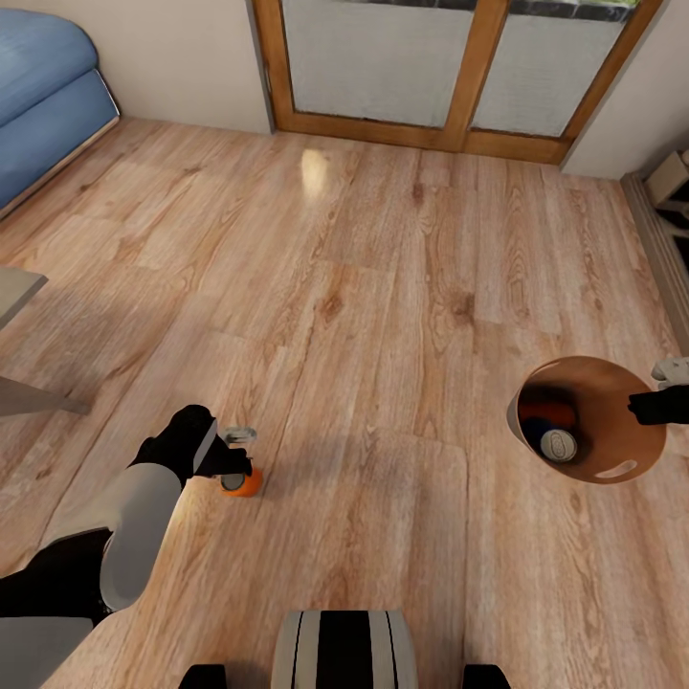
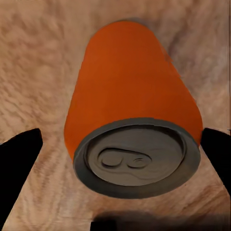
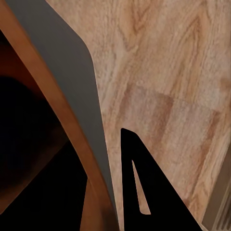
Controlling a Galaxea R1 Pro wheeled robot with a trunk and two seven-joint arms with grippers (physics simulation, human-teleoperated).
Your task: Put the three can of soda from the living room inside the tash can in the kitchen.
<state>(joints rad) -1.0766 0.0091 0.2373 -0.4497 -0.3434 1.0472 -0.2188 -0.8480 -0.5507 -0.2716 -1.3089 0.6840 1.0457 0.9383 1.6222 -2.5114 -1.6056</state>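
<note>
The right claw (image 1: 660, 406) is cut off at the head view's edge, clamped on the trash can (image 1: 627, 457) rim; the orange soda can (image 2: 132, 115) is framed by the spread left claw (image 1: 233, 457).

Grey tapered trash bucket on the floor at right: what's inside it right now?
Inside the grey tapered bucket with the brown-orange lining lie a dark blue soda can, silver top up, and an orange can behind it. The right gripper holds the rim; the bucket's bottom beneath the cans is covered.
</note>
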